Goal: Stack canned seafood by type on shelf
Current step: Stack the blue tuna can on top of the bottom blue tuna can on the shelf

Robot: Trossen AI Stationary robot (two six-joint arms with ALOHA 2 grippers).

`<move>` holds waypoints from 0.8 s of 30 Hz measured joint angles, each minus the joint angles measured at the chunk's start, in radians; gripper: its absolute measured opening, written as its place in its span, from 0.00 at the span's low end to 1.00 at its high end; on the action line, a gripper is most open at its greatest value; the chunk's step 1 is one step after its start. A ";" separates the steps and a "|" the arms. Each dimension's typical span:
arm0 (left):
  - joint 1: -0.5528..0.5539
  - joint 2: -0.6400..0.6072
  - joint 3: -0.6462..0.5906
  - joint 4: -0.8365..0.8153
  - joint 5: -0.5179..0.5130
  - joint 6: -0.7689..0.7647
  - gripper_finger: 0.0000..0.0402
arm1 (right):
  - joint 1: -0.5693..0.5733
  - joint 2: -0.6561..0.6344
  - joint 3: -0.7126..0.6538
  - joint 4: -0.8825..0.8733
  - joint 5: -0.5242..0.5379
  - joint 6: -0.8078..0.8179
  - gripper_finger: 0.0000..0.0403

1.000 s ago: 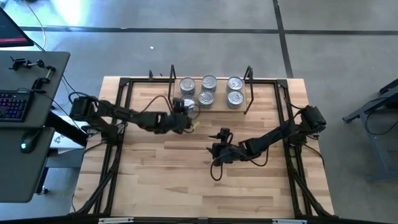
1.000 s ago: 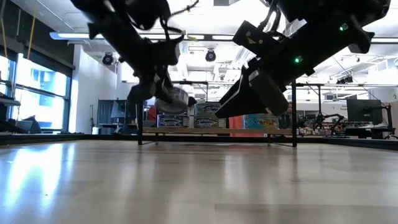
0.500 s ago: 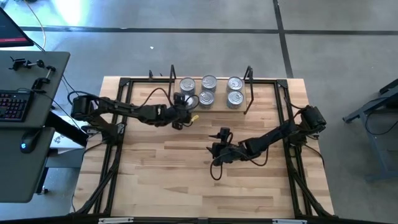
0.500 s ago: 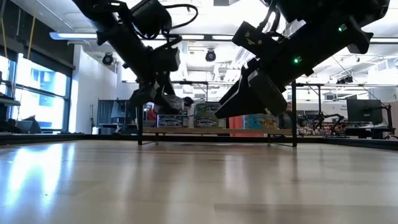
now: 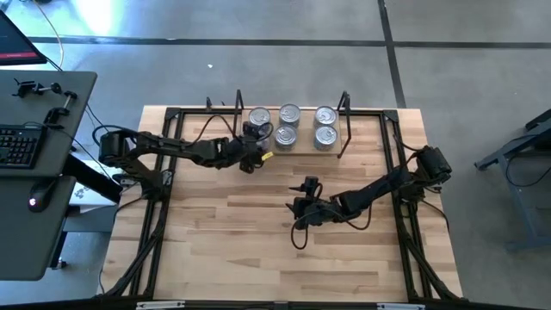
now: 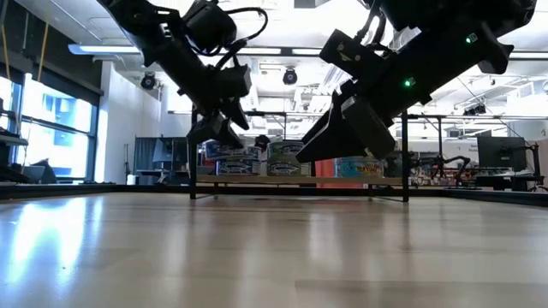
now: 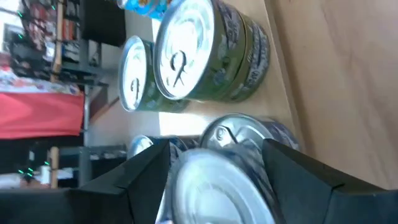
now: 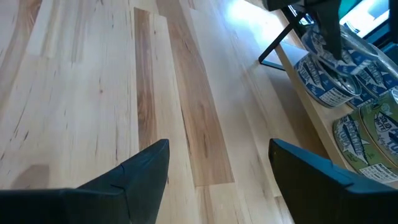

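Stacking is almost complete, as I judge.
High view: all tins (image 5: pixel 288 125) stand on the shelf (image 5: pixel 336 138), none remain on the table (image 5: pixel 258 241). Left wrist view: left gripper (image 7: pixel 214 177), fingers apart, straddles a blue tin (image 7: pixel 239 134) on its stack. Right wrist view: right gripper (image 8: pixel 217 165) waits open over bare wood.

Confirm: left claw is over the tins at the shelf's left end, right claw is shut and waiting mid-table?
Not quite. The right claw is open: the right wrist view shows its fingers spread apart over bare table. The rest holds: the left claw is over the tins at the shelf's left end.
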 joint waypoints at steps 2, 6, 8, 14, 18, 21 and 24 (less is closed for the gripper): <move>0.001 0.000 0.000 0.019 0.002 0.035 0.62 | 0.000 0.000 0.000 0.000 0.000 0.006 0.66; 0.006 0.000 0.000 0.062 0.016 0.061 0.62 | 0.000 0.000 0.000 0.000 0.000 0.007 0.66; -0.003 0.000 0.002 0.065 0.016 0.053 0.62 | 0.000 0.000 0.000 0.000 0.000 0.007 0.66; -0.083 0.000 0.108 -0.141 0.012 -0.087 0.62 | 0.000 0.000 0.000 0.000 -0.001 0.008 0.66; -0.170 -0.002 0.196 -0.340 -0.081 -0.252 0.62 | 0.000 0.000 0.000 0.000 -0.004 0.025 0.66; -0.227 -0.024 0.217 -0.524 -0.111 -0.420 0.62 | 0.000 0.000 0.000 -0.003 -0.005 0.039 0.66; -0.269 -0.068 0.217 -0.746 -0.114 -0.629 0.61 | 0.001 0.000 0.000 -0.006 -0.005 0.041 0.66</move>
